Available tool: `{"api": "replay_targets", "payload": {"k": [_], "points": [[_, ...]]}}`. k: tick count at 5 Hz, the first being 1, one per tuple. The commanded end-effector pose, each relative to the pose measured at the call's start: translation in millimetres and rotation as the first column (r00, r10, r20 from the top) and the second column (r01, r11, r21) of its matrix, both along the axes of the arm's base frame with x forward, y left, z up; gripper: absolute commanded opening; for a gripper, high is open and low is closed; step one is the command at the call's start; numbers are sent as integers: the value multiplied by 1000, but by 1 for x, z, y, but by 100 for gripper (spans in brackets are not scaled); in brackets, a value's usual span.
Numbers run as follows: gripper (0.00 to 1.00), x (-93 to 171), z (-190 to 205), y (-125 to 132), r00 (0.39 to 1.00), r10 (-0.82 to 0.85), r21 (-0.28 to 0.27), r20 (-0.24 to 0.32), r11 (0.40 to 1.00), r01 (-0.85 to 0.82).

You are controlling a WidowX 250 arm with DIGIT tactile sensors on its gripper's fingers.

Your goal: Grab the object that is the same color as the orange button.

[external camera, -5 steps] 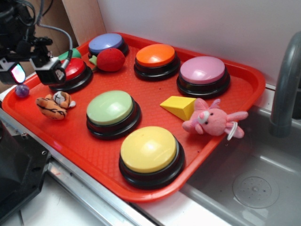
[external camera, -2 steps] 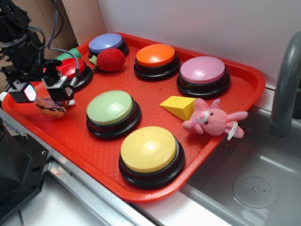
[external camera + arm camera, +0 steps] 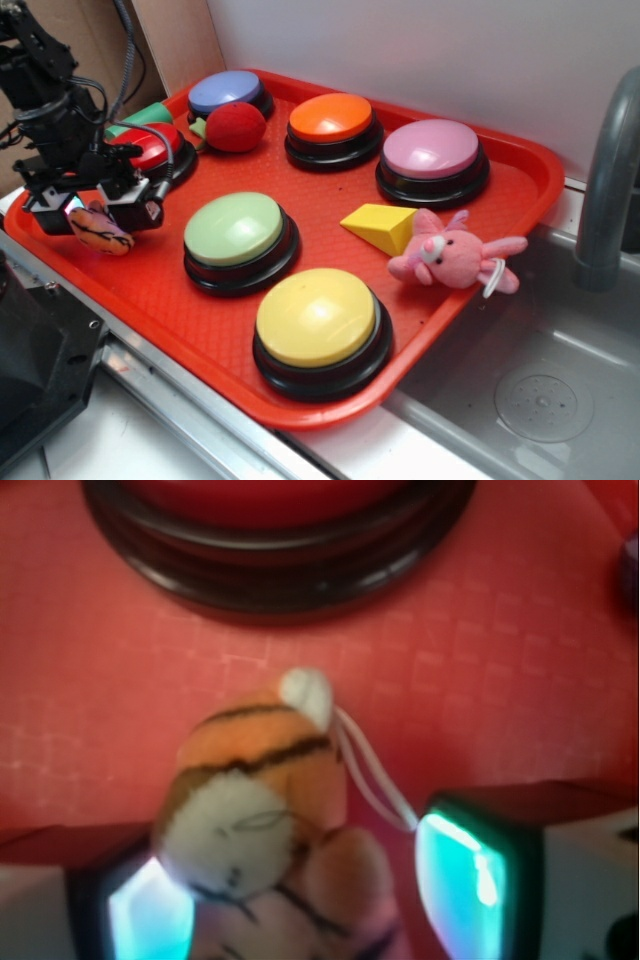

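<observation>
The hand (image 3: 97,212) sits low over the near left part of the red plastic tray (image 3: 520,160), its two blocky fingers (image 3: 478,875) standing either side of the plush tiger (image 3: 262,800) with a gap still showing on the right one, so it is open around the toy and not clamped on it. The tiger is soft and fuzzy, orange with thin black stripes, a round white face and a small white ear tip, with a thin white loop of cord trailing from it toward the right finger. In the wrist view the tray shows a fine grid texture, and the fingers' inner faces glow pale cyan. Just beyond the tiger is the black ringed base of the red button (image 3: 158,146), a smooth dome. The orange button (image 3: 331,118), glossy and domed on a black base, stands well apart at the back of the tray, beside a fuzzy red ball (image 3: 235,127). A yellow wedge (image 3: 382,226) lies just beside a pink plush bunny (image 3: 452,254).
</observation>
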State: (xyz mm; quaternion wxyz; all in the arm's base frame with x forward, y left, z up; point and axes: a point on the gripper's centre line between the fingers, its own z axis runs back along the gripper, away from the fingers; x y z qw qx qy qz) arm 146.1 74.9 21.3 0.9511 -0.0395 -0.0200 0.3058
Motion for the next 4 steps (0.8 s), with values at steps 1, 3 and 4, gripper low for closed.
{"api": "replay_targets", "payload": {"k": [1, 3, 4], "points": [[0, 2, 6, -5, 999, 3, 56, 54, 998, -6], [0, 13, 53, -7, 1000, -3, 182, 21, 983, -1], [0, 18, 86, -17, 996, -79, 207, 35, 976, 70]]}}
